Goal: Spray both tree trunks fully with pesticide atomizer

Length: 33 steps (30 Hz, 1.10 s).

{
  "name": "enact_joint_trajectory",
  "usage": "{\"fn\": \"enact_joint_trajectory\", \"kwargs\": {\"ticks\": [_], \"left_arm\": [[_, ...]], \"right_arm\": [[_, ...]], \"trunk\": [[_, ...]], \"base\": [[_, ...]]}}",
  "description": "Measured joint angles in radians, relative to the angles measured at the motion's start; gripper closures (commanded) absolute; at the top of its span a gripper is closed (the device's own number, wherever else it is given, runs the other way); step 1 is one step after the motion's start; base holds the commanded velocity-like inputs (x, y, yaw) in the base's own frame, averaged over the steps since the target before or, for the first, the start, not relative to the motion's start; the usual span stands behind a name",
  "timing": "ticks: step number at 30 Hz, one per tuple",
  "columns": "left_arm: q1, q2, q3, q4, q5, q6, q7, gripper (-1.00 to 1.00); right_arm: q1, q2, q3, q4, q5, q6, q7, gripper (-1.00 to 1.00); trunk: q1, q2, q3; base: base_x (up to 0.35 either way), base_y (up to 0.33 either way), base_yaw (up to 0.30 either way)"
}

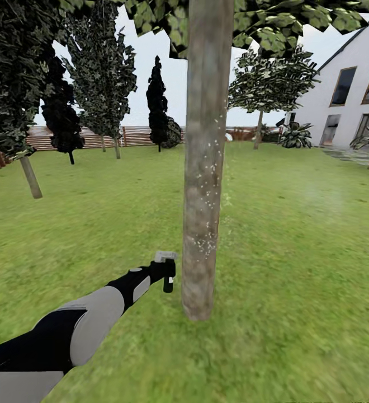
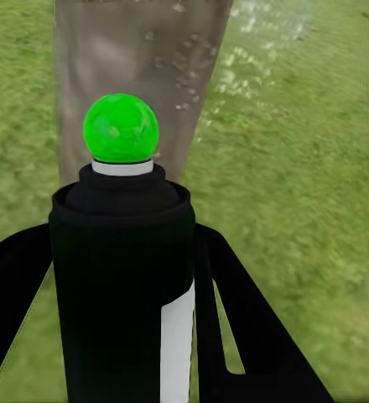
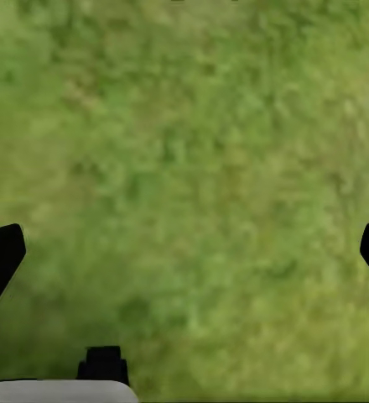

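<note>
While its two black fingers [image 2: 8, 285] are pressing in on either side of the bottle, the left gripper [image 1: 163, 274] is holding the pesticide atomizer [image 1: 168, 272] clamped between them — the black body with its white label strip and the green spot [image 2: 121, 128] on top are sitting squarely between the fingers in the left wrist view. Seen from the head camera, the left gripper is pointing toward the tree trunk [image 1: 206, 162], just beside it and low down, near where the trunk is meeting the lawn [image 1: 296, 252]. Pale specks are showing on the trunk's bark and drifting along its right edge. The left arm [image 1: 89, 319] is reaching forward from the lower left. Farther out, the right gripper [image 3: 184, 252] is hanging spread wide over bare grass, its fingertips [image 3: 0, 256] at the picture's two sides, gripping nothing. Beyond — a second broad-leaved tree [image 1: 268, 84], dark cypress-like trees [image 1: 157, 101], a slatted wooden fence [image 1: 134, 135] and a white house [image 1: 352, 84].
</note>
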Motion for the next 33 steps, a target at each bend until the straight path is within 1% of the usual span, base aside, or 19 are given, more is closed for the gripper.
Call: {"fn": "enact_joint_trajectory", "kwargs": {"ticks": [4,16,22,28,33], "left_arm": [[0.0,0.0,0.0,0.0,0.0,0.0,0.0,1.0],[0.0,0.0,-0.002,0.0,0.0,0.001,-0.001,1.0],[0.0,0.0,-0.002,0.0,0.0,0.002,-0.001,1.0],[0.0,0.0,-0.002,0.0,0.0,0.029,-0.001,1.0],[0.001,0.0,0.0,0.0,0.0,-0.019,-0.005,1.0]], "right_arm": [[0.0,0.0,0.0,0.0,0.0,0.0,0.0,-1.0],[0.0,0.0,0.0,0.0,0.0,0.0,0.0,-1.0],[0.0,0.0,0.0,0.0,0.0,0.0,0.0,-1.0],[0.0,0.0,0.0,0.0,0.0,0.0,0.0,-1.0],[0.0,-0.006,-0.002,0.0,0.001,0.0,-0.001,-1.0]], "trunk": [[0.0,0.0,0.0],[0.0,0.0,0.0],[0.0,0.0,0.0],[0.0,0.0,0.0],[0.0,0.0,0.0]], "base": [[0.088,0.35,-0.12],[0.012,0.35,-0.28],[0.0,0.35,-0.077],[0.0,0.338,-0.186],[0.0,0.076,-0.03]]}}
